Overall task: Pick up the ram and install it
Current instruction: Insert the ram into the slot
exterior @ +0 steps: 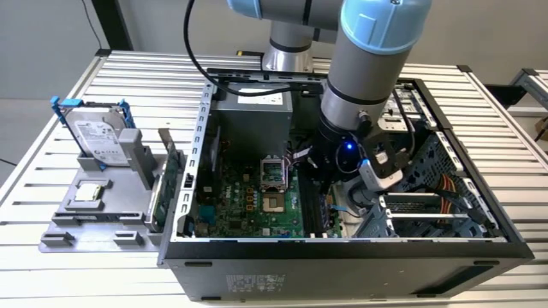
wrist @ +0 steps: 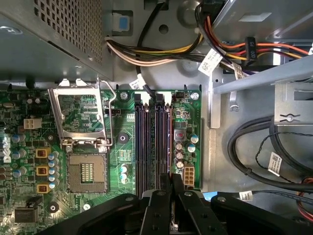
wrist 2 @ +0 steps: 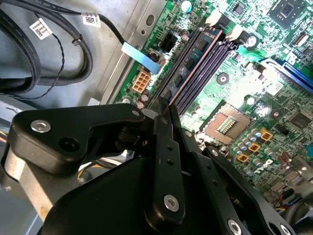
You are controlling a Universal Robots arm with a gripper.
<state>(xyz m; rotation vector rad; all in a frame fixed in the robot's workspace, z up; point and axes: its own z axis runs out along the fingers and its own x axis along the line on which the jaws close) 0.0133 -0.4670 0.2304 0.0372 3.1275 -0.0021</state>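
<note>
Tool (wrist 2: 166, 110) over 4 slots (wrist: 152, 142), 1 ram (wrist 2: 195, 51) seated.

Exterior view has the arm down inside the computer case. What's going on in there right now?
The arm reaches into the open computer case, with its claw low over the memory slots beside the empty processor socket. In the second wrist view a blue ram stick lies along the outermost slot, and the claw's tip sits at its near end. Whether the stick is fully seated can't be told.
</note>
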